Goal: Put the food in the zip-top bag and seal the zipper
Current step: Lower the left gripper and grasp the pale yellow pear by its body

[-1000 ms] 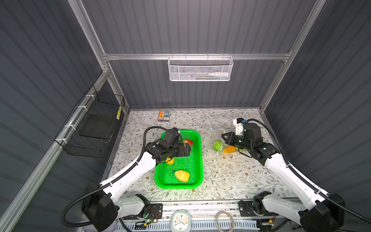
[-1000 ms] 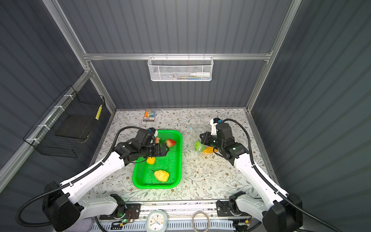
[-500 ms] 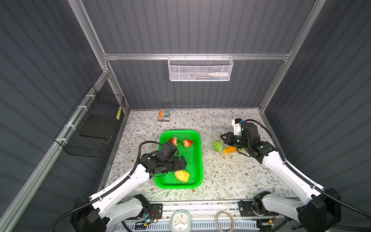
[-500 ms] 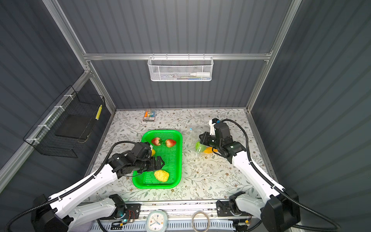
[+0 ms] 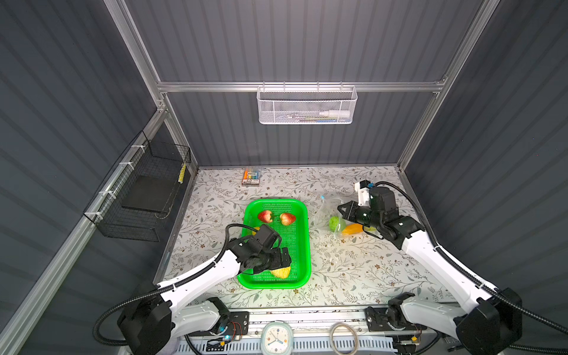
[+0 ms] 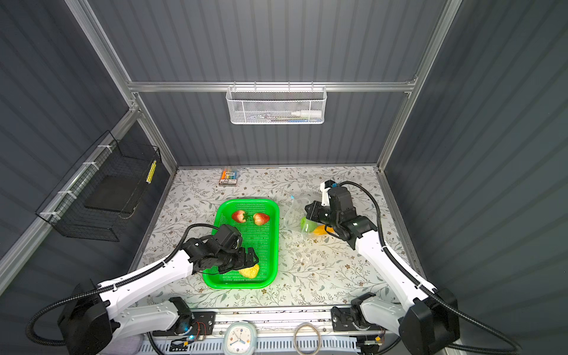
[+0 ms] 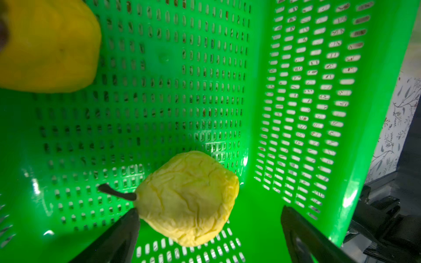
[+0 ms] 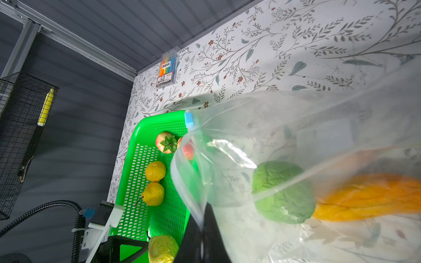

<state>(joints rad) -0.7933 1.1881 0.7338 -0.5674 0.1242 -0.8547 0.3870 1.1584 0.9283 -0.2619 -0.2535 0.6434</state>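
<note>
My left gripper (image 7: 209,211) stands open low in the near end of the green tray (image 5: 302,246), one finger on each side of the bumpy yellow food (image 7: 189,195), not closed on it. Two red pieces (image 5: 266,216) lie at the tray's far end, and two small yellow ones (image 8: 155,171) lie mid-tray, largely under my left arm in both top views. My right gripper (image 8: 204,218) is shut on the zip-top bag's (image 8: 296,127) mouth edge and holds it lifted. A green piece (image 8: 284,193) and an orange one (image 8: 364,198) lie inside. The zipper's light-blue slider (image 8: 188,118) sits at one end of the mouth.
A marker pack (image 5: 252,176) lies at the table's back edge. A white mesh basket (image 5: 307,106) hangs on the back wall and a black wire basket (image 5: 144,190) on the left wall. A clock (image 5: 276,338) and a ring (image 5: 342,335) sit on the front rail.
My left arm has drawn back from the tray's far half to its near end and lowered, open, around the bumpy yellow food. The right gripper has kept hold of the bag.
</note>
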